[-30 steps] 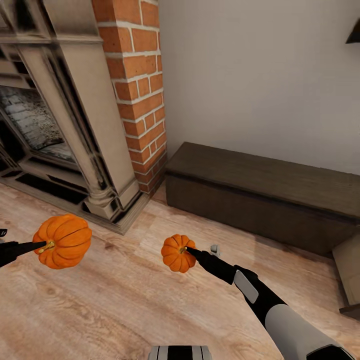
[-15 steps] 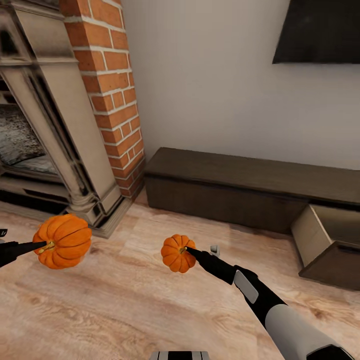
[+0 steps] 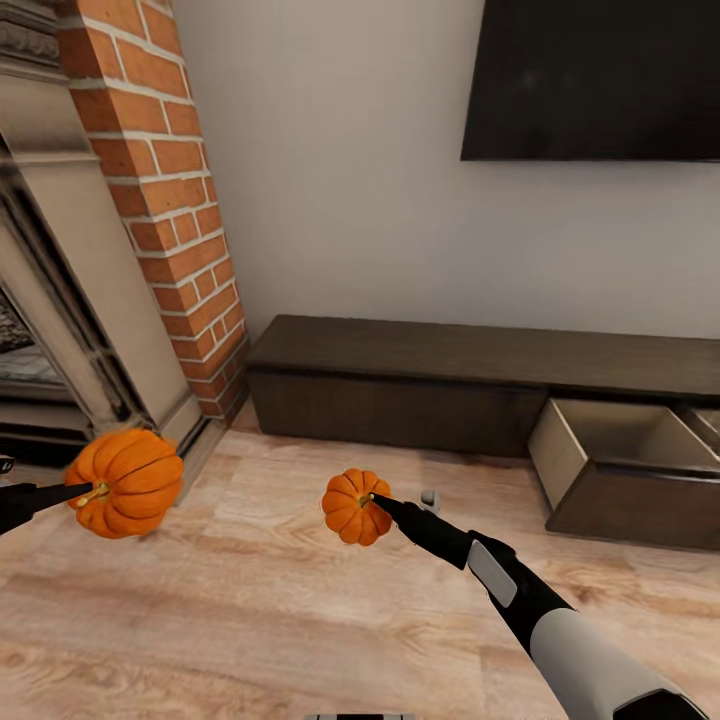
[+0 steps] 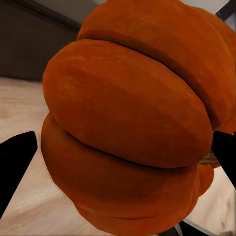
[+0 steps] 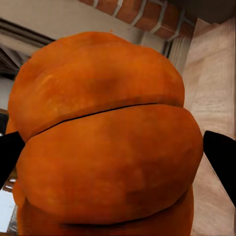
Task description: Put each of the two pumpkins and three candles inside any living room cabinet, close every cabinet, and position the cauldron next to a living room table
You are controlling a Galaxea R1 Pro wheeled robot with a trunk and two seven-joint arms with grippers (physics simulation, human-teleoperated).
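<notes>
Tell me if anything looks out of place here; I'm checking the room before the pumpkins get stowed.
One thing: the cabinet has a drawer pulled out over the floor at its right end, showing a pale inside, while the rest of its front is flush. Each pumpkin is off the floor, one in the left tool, one in the right tool.

Pumpkins: two — one on my left gripper [image 3: 78, 492], the left pumpkin [image 3: 125, 483]; one on my right gripper [image 3: 378, 500], the right pumpkin [image 3: 352, 507]. Cabinet [image 3: 480, 380]: one, with one drawer [image 3: 625, 470] pulled out. Television [image 3: 600, 80]: one. Fireplace [image 3: 60, 290]: one.
</notes>
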